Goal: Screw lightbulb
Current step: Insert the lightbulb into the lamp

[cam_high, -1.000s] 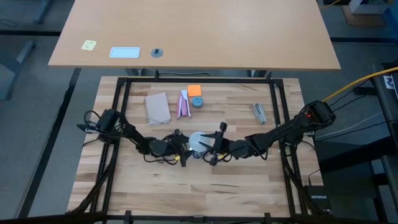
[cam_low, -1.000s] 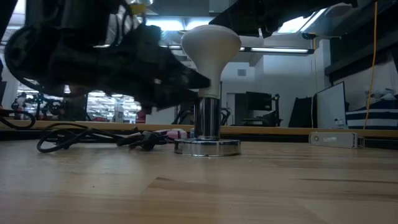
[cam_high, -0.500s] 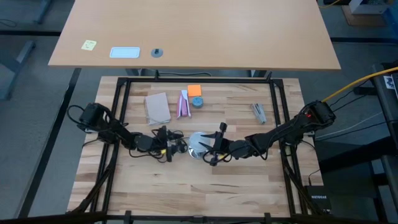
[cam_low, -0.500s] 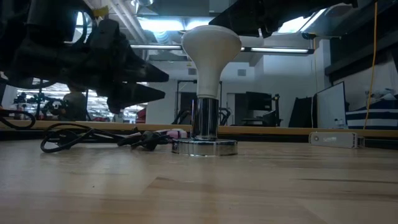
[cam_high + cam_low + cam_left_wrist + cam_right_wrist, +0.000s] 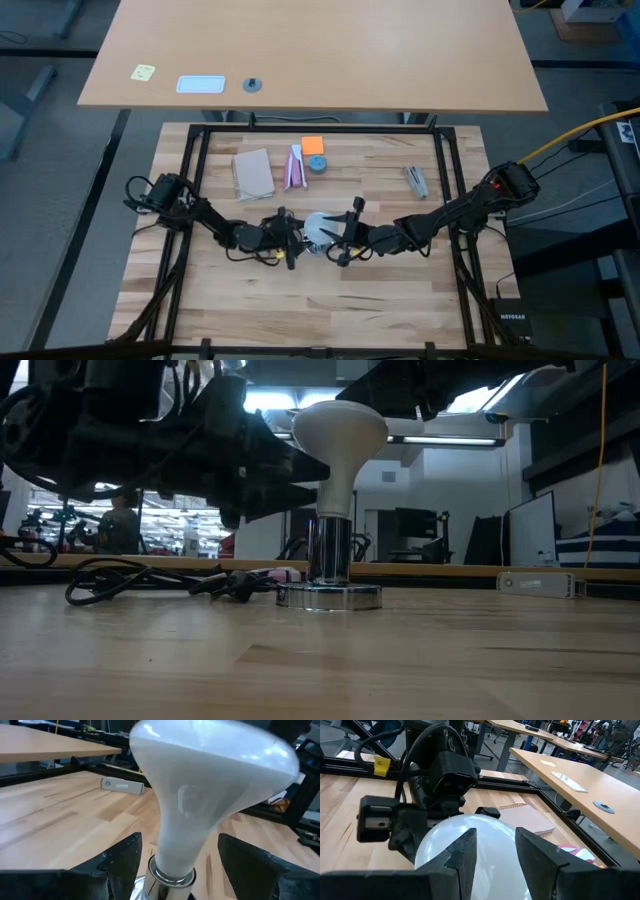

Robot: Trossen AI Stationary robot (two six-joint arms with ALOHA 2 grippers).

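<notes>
A pale butcher-block wooden table (image 5: pixel 320 290) inside a black metal frame carries everything, with a wide tan desk beyond its far edge and a bright workshop room behind; near the middle of the table stands the round silvery disc-shaped socket (image 5: pixel 330 594) with its chrome stem, and the small frosted white lightbulb (image 5: pixel 338 440) sits upright in it, globe on top, narrow neck down in the collar; my left gripper (image 5: pixel 288 240) reaches in from the left edge of the table, and through my left wrist camera I see my two dark fingers (image 5: pixel 117 865) spread on either side of the bulb's neck, released, with a clear gap on both sides; my right gripper (image 5: pixel 343 238) comes in from the right edge and hovers at the globe, its fingers (image 5: pixel 465 852) standing partly apart above the white dome, though I cannot tell whether they press on it; a thin dark cord (image 5: pixel 150 582) lies coiled on the wood beside the socket; toward the far edge rest a tan notepad (image 5: pixel 253 173), a pink-and-white object (image 5: pixel 294 168) and an orange sticky pad (image 5: pixel 313 145).
</notes>
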